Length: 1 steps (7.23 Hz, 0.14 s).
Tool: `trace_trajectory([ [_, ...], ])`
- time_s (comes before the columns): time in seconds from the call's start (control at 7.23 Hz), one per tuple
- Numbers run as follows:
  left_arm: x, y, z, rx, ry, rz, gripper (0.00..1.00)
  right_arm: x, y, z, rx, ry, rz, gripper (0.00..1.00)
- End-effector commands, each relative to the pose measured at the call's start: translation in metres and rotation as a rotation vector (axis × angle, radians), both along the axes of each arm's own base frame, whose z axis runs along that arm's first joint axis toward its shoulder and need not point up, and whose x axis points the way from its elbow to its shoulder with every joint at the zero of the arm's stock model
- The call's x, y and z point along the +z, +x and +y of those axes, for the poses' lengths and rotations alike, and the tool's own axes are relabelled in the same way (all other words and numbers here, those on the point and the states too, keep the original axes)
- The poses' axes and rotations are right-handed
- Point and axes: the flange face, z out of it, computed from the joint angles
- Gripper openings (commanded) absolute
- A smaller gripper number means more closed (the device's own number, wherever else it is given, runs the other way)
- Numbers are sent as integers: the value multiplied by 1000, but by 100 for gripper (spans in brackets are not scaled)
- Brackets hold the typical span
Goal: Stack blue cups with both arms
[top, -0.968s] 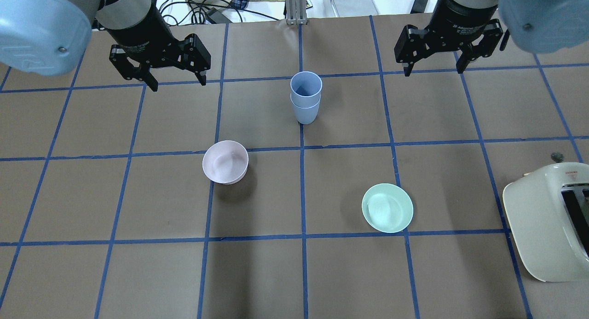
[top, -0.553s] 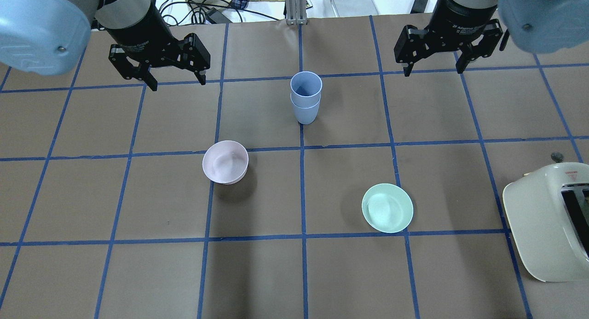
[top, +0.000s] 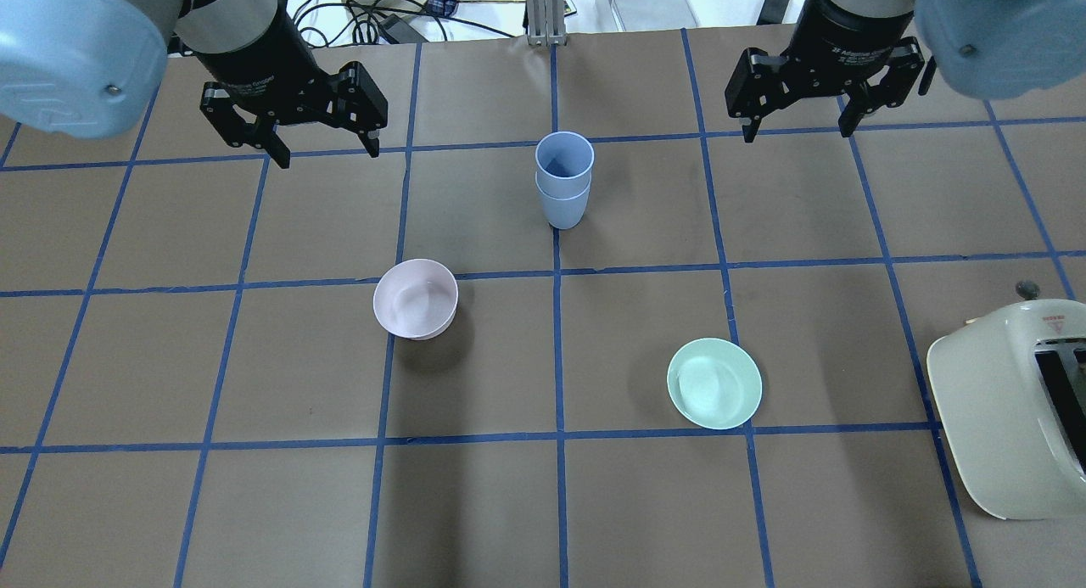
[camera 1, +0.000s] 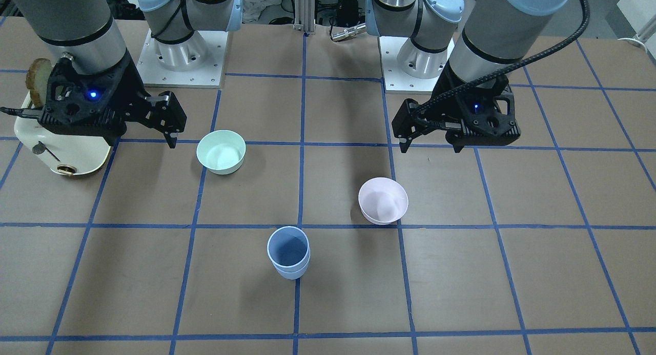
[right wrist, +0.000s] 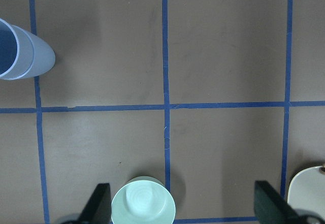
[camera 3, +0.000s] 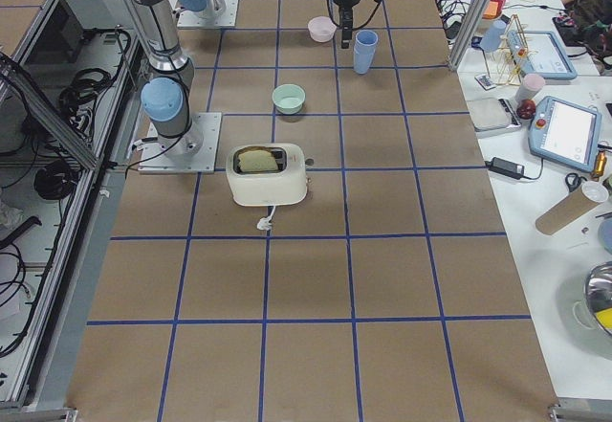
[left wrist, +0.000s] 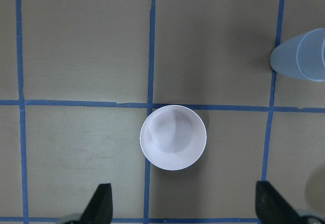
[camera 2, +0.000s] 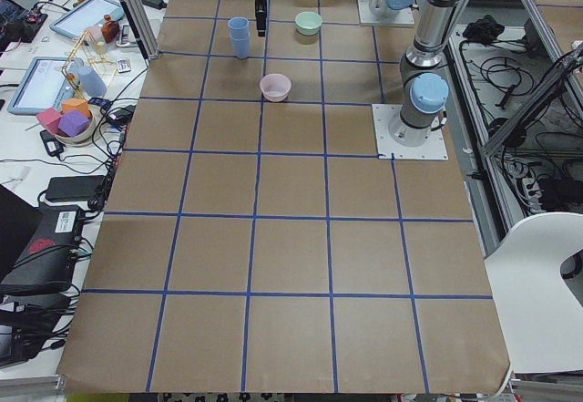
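Observation:
The two blue cups (top: pixel 563 181) stand nested one inside the other, upright on the table's centre line, far from the robot. They also show in the front view (camera 1: pixel 289 252), at the right edge of the left wrist view (left wrist: pixel 302 55) and at the left edge of the right wrist view (right wrist: pixel 23 51). My left gripper (top: pixel 327 151) is open and empty, high above the table, left of the stack. My right gripper (top: pixel 796 132) is open and empty, high and right of the stack. Neither touches the cups.
A pale pink bowl (top: pixel 416 299) sits nearer the robot, left of centre, under the left wrist camera (left wrist: pixel 173 137). A mint-green bowl (top: pixel 713 383) sits right of centre. A cream toaster (top: pixel 1010 401) holding a bread slice (camera 3: pixel 260 159) stands at the right edge.
The right gripper has not moved. The left gripper, the stacked cups and the bowls have not moved.

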Motion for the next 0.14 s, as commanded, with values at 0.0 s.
trace_trajectory([
  [0.0, 0, 0, 0, 4, 5, 0, 100, -1, 0, -1, 0, 2, 0, 100],
])
